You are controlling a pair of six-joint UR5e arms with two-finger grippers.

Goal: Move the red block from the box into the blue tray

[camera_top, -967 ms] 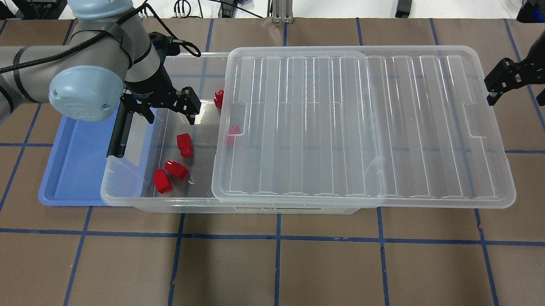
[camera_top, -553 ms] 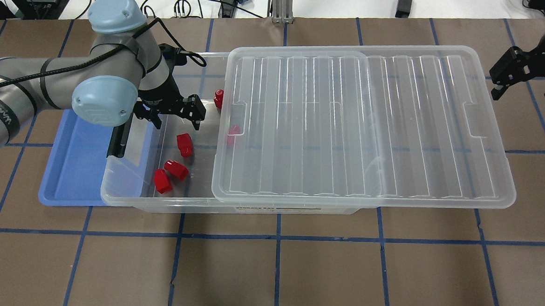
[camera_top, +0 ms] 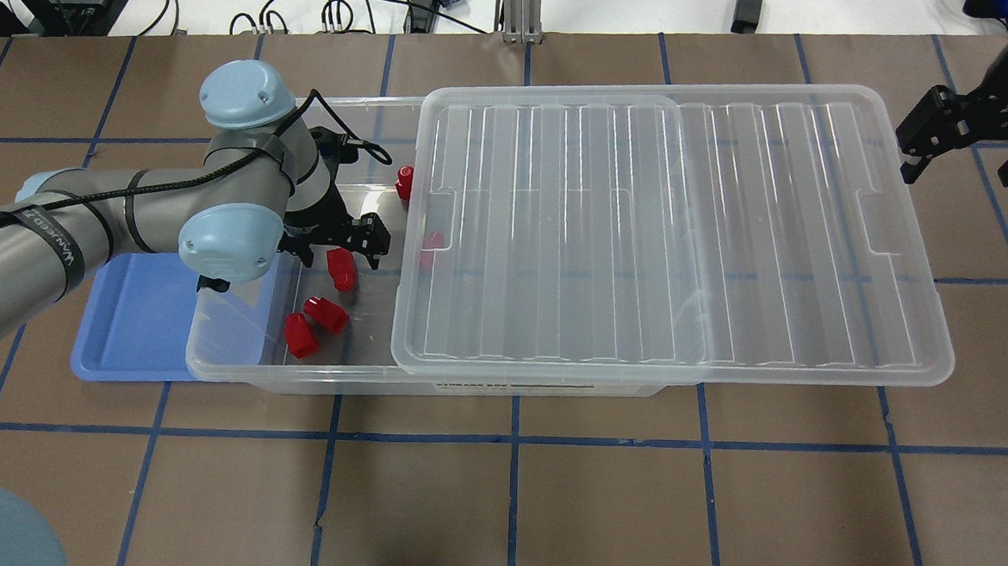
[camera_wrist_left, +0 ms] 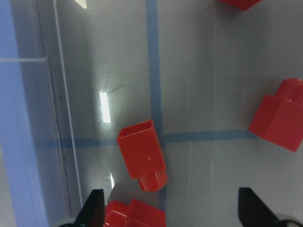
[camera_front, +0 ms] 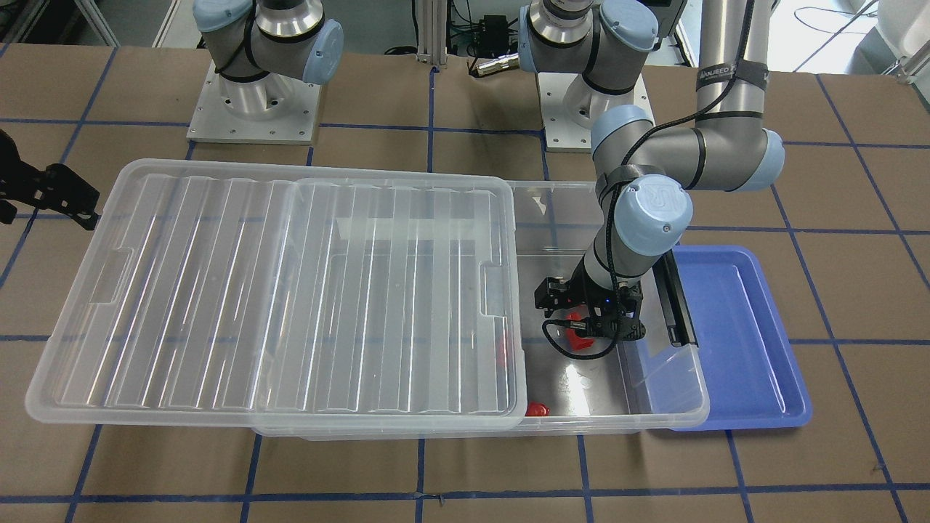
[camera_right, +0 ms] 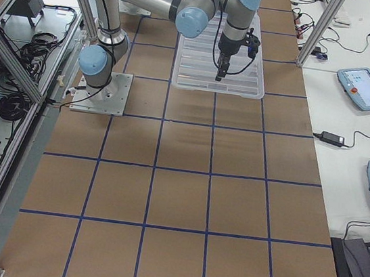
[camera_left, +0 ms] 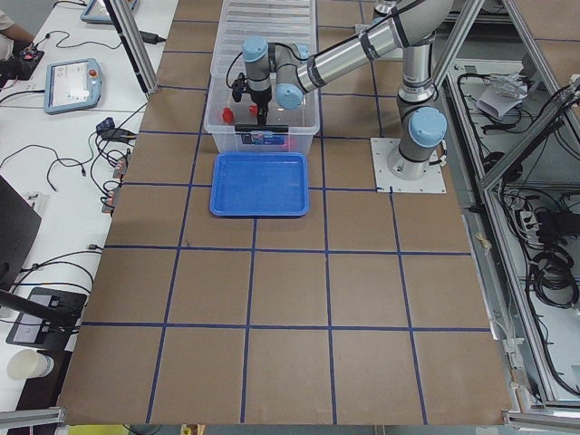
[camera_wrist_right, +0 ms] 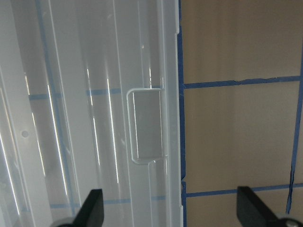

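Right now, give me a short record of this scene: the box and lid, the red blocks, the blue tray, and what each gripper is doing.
box: clear; the end on the robot's left is uncovered
lid: slid toward the robot's right, covering the rest
red blocks: five visible in the box, one partly under the lid
blue tray: at the box's uncovered end, no block in it
left gripper: open, reaching into the uncovered end at one red block, not gripping
right gripper: open, by the lid's far edge, holding nothing
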